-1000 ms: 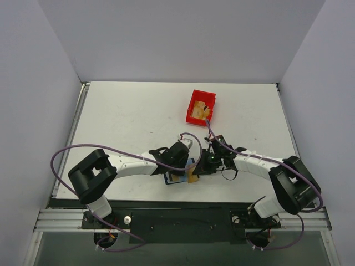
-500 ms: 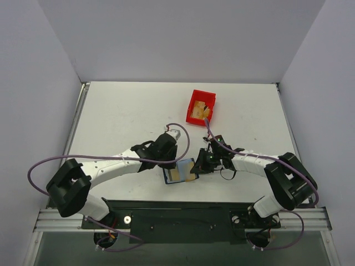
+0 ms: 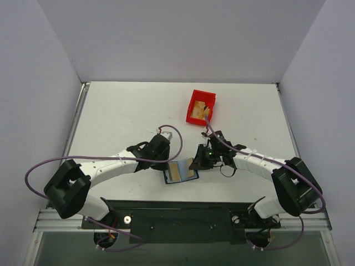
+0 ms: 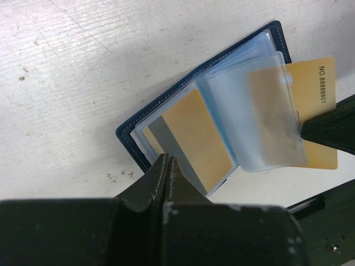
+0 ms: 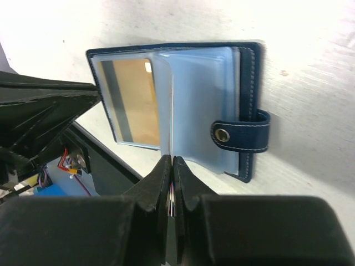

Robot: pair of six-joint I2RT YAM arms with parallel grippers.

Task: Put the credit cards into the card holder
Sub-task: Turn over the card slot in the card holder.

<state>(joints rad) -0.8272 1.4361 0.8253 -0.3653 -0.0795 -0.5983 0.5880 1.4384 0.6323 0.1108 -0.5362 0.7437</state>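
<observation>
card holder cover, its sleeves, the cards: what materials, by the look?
Card holder cover: navy leather or faux leather, matte, with pale stitching along the edge and a metal-looking snap.
Sleeves: thin clear plastic, glossy; the card inside shows through blurred.
Credit cards: probably rigid plastic, matte tan-gold and flat, with a grey stripe on one and a printed number on the other.

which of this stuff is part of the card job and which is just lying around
Job:
card holder
striped card, in a sleeve
second card, in the right gripper
left gripper

Lying about:
red bin
</observation>
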